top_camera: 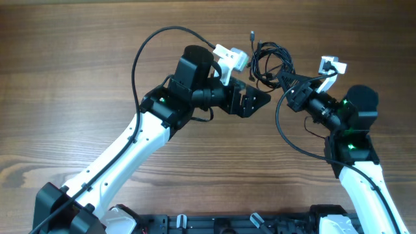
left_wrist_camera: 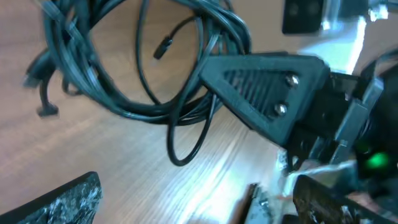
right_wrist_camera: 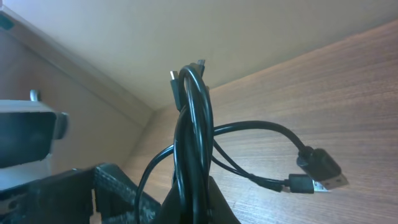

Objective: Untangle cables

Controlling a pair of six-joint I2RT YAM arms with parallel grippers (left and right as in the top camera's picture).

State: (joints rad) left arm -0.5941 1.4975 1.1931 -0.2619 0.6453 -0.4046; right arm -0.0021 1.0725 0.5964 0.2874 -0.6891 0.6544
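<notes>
Cables (top_camera: 270, 64) hang as one knotted bundle in the air above the table (top_camera: 78, 52), between the two grippers. The right gripper (top_camera: 288, 83) is closed on several strands at once (the right wrist view shows them rising in one thick bunch from between its fingers). The left gripper (top_camera: 259, 99) stands wide open just beside the bundle and holds nothing.

Hazards:
- A pull by the right gripper would probably drag or tighten the whole knot, since no single strand is isolated.
- The plug end (right_wrist_camera: 320, 171) could snag inside a loop.
- An open left finger could hook a loop unintentionally.

Surface: smooth brown wood-grain tabletop, likely to let the bundle slide if laid down.

Room: only a plain pale wall-like surface shows beyond the table edge.
</notes>
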